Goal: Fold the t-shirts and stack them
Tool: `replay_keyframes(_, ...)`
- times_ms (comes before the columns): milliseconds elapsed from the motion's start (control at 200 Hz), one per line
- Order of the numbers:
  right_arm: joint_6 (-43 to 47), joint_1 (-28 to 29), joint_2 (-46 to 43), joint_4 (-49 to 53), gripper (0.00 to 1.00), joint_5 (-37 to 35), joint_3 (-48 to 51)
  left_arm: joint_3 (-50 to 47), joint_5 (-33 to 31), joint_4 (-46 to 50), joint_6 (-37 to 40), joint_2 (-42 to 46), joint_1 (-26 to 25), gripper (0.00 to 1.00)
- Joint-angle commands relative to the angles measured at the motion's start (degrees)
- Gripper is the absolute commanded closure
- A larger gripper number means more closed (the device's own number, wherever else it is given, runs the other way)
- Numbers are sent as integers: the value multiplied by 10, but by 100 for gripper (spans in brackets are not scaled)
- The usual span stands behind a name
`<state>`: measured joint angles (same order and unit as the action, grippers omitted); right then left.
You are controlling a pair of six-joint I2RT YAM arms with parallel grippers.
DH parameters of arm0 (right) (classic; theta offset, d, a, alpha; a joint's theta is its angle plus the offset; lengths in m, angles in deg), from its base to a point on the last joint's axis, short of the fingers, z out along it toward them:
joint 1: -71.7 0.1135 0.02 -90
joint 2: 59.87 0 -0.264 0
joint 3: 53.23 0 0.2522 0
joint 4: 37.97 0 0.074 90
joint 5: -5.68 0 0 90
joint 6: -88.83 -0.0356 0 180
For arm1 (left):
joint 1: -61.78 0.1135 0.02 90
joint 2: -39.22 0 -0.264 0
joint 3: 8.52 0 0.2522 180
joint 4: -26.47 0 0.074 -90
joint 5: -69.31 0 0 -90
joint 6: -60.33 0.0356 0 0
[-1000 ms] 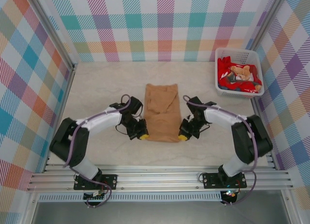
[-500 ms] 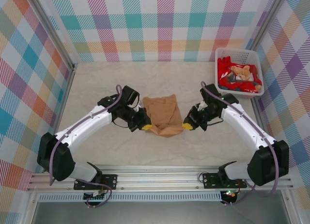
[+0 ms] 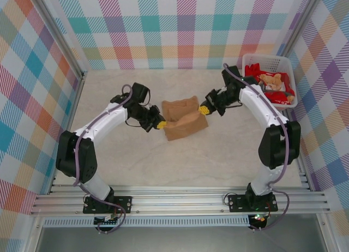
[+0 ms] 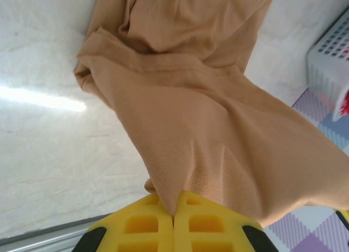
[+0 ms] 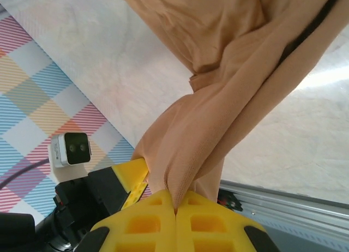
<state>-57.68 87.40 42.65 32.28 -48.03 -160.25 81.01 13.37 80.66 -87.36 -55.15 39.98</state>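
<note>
Left pincer (image 3: 159,124) sits at the left edge of the tan t-shirt (image 3: 182,118), yellow fingertips clamped tight on a pinch of cloth. In the left wrist view the two yellow pads meet with a ridge of tan fabric squeezed between them, and the cloth fans away from there, taut and creased. The shirt is mid-surface (image 3: 136,165), a little toward the far side, as a compact folded bundle with the plain tan side out. Its far part lies on the surface and its upper layer is held between the two arms. The long axis runs roughly left to right from one pincer to the other, skewed so the right end points toward the far right corner and the left end sits nearer the arm bases. Exact collar or hem direction is not readable. Right pincer (image 3: 203,109) grips the right end of the shirt's lifted near part. In the right wrist view its yellow pads are closed on a bunched twist of tan cloth that rises off the surface. Further right, against the plaid wall (image 3: 322,72), stands a white basket (image 3: 272,58), well apart from the tan shirt. A red t-shirt (image 3: 283,93) is piled inside it, with something tan on top.
</note>
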Motion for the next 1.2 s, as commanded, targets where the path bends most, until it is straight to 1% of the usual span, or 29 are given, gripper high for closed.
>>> replay_keyframes(0, -21, -5, 29, 28, 100, 9, -57, 58, 15, -4, -17, -26, 24, 93)
replay_keyframes(140, -41, -10, 82, 14, 100, 7, -103, 118, 24, -7, -18, -86, 41, 89)
replay_keyframes(280, -65, -25, 161, -18, 100, 1, -168, 188, 49, -38, -27, -193, 62, 88)
replay_keyframes(350, -79, -33, 214, -50, 100, 3, -216, 257, 52, -48, -29, -260, 79, 87)
replay_keyframes(400, -88, -40, 263, -66, 100, 1, -268, 319, 50, -52, -29, -310, 93, 86)
replay_keyframes(435, -92, -42, 299, -90, 100, 6, -304, 368, 48, -54, -32, -345, 102, 82)
replay_keyframes(450, -92, -44, 315, -98, 98, 7, -321, 389, 48, -60, -34, -357, 107, 79)
replay_keyframes(510, -104, -53, 387, -103, 88, 15, -410, 477, 53, -76, -45, -420, 117, 63)
replay_keyframes(560, -110, -58, 439, -125, 70, 26, -476, 562, 58, -54, -51, -474, 126, 54)
replay_keyframes(595, -109, -61, 468, -129, 61, 27, -522, 617, 55, -26, -48, -501, 129, 47)
replay_keyframes(605, -108, -62, 475, -126, 54, 26, -535, 631, 53, -14, -45, -506, 130, 45)
replay_keyframes(620, -104, -63, 485, -119, 50, 24, -557, 650, 46, 4, -39, -513, 130, 42)
replay_keyframes(645, -94, -65, 498, -105, 46, 18, -590, 669, 38, 27, -28, -516, 131, 37)
replay_keyframes(685, -74, -69, 507, -80, 41, 6, -629, 672, 32, 40, -13, -508, 129, 36)
replay_keyframes(715, -61, -72, 503, -70, 41, 3, -635, 661, 25, 52, 0, -494, 127, 35)
replay_keyframes(785, -26, -74, 467, -61, 43, -4, -596, 604, -9, 69, 33, -439, 118, 35)
replay_keyframes(865, 26, -65, 399, -62, 47, -30, -507, 485, -33, 33, 38, -361, 107, 36)
replay_keyframes(935, 52, -55, 335, -88, 55, -44, -402, 389, -25, -12, 15, -315, 91, 41)
replay_keyframes(980, 61, -47, 297, -114, 57, -47, -333, 348, -20, -26, 7, -296, 79, 45)
replay_keyframes(1030, 65, -39, 262, -139, 62, -50, -261, 309, -30, -29, 0, -273, 62, 48)
replay_keyframes(1085, 67, -33, 225, -170, 66, -57, -192, 256, -33, -52, -26, -247, 42, 49)
replay_keyframes(1155, 66, -30, 190, -216, 70, -71, -109, 195, -40, -82, -75, -218, 15, 49)
replay_keyframes(1195, 60, -31, 179, -245, 75, -72, -73, 165, -43, -104, -104, -206, -1, 49)
